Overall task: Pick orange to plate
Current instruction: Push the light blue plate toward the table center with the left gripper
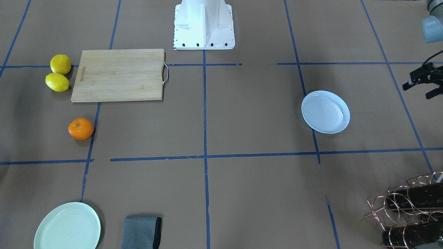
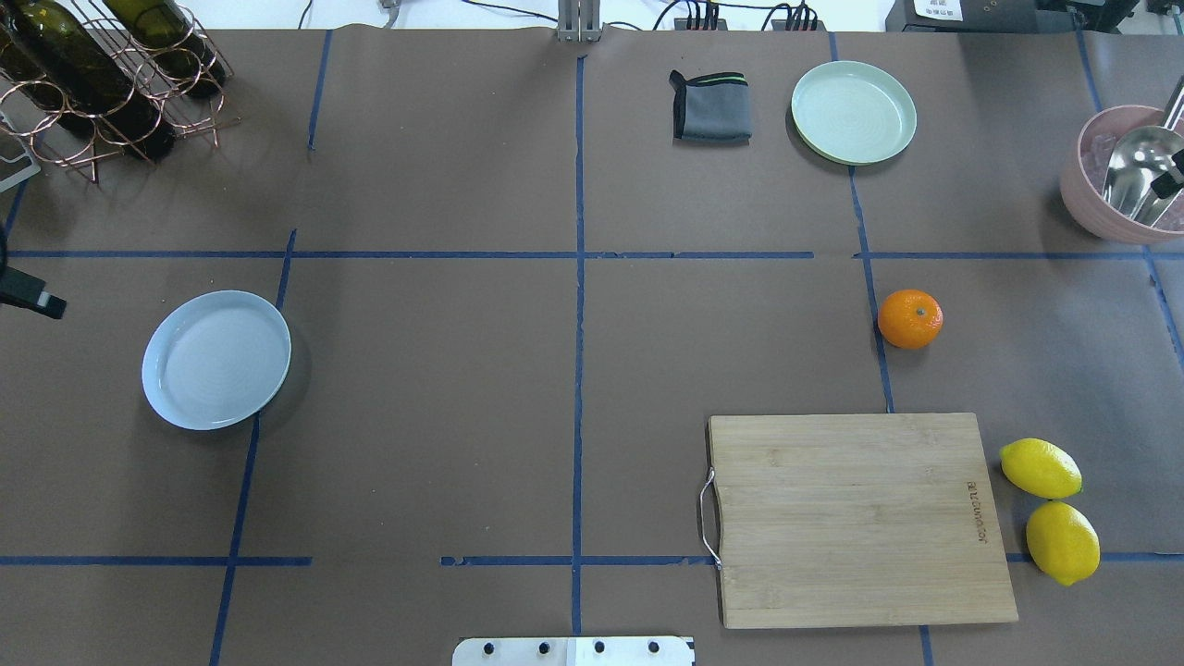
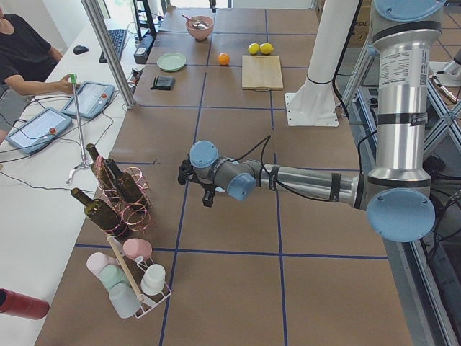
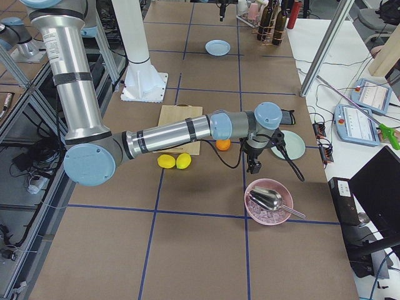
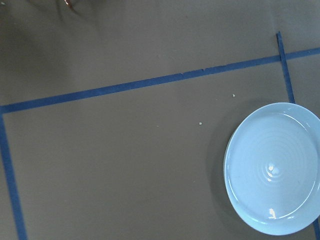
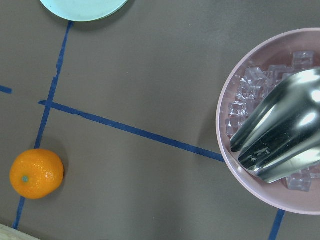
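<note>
Finds the orange lying just past the cutting board's far edge, touched by nothing. Places the right gripper near it, apparently clear of the fruit; its fingers are wide open. Puts the plate well off the board's handle side, left gripper beside it, fingers likewise wide open.

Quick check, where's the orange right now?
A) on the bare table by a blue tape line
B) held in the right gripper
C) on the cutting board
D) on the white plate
A. The orange sits on the brown table right beside a tape line, clear of the cutting board, and the white plate across the table is empty.
</note>
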